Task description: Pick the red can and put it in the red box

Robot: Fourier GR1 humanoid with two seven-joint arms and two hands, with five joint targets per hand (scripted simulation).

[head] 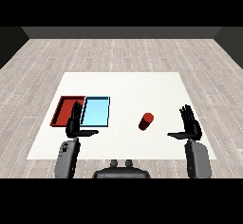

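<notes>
At lower right of the frame, the right hand (191, 126) is shown open with fingers straight and thumb spread toward the centre, while the left hand (74, 125) at lower left is likewise open and overlaps the near edges of the trays. The red can (146, 121) is seen upright on the white table (133, 88), left of the right hand and apart from it, bare tabletop lying between. Farther left, the light blue tray (96, 112) and the red tray (64, 108) are set side by side near the table's left edge.
</notes>
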